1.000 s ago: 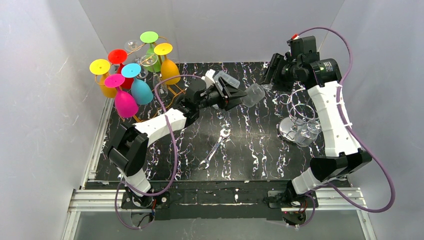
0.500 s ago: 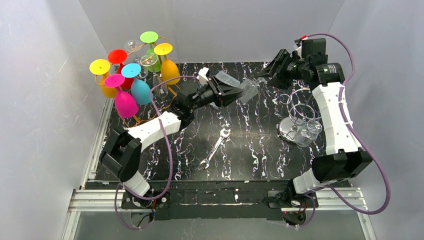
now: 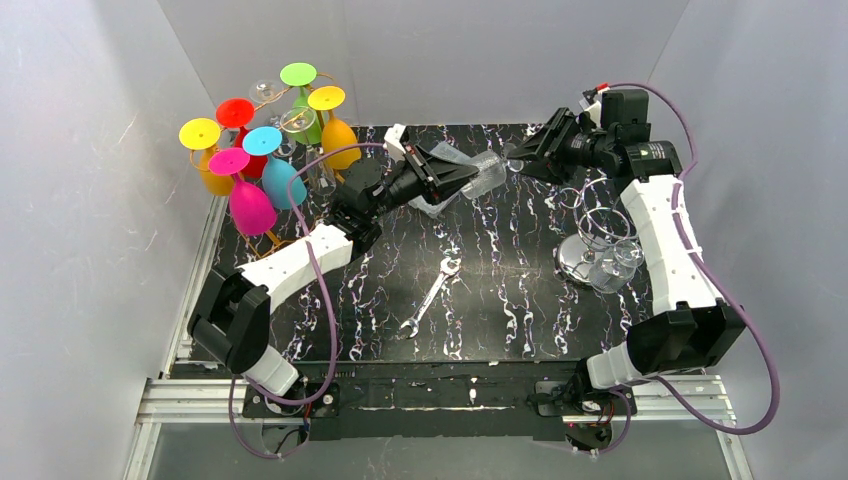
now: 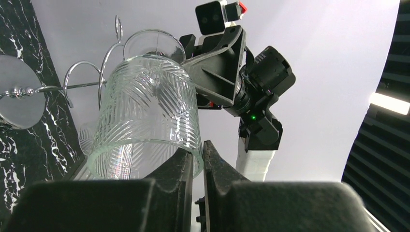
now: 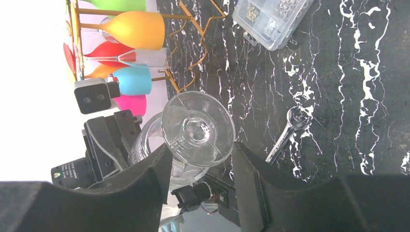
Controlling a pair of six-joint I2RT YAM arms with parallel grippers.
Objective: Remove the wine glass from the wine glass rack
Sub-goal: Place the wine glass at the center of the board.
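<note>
— What was the wine glass (image 3: 487,170) like?

— Clear, its bowl cut with a herringbone pattern, its foot a smooth round disc. It lay sideways in the air above the table (image 3: 520,300), off the chrome rack (image 3: 577,262) and just left of it, between the two arms.

— And the pincers?

— The left gripper (image 4: 203,151) was clenched on the bowl's rim, the glass wall pinched between its black fingers. The right gripper (image 5: 200,147) grasped the other end, a finger touching each side of the foot.

— How many things were there?

— Two racks. The chrome one was looped wire on a round mirror base, with clear glass low on it; I could not count that. The gold wire rack (image 3: 347,180) stood at the far left with six coloured glasses (image 3: 252,208) hanging bowl down: red, green, cyan, magenta and two with yellow feet. At least two clear ones hung with them. There was one shiny wrench (image 3: 430,295), lying flat near the middle, and one clear plastic box (image 5: 270,19) of small parts.

— The surface and the room?

— Black marble pattern with white veins, glossy. Plain pale walls (image 3: 450,60) closed it in on three sides.
</note>
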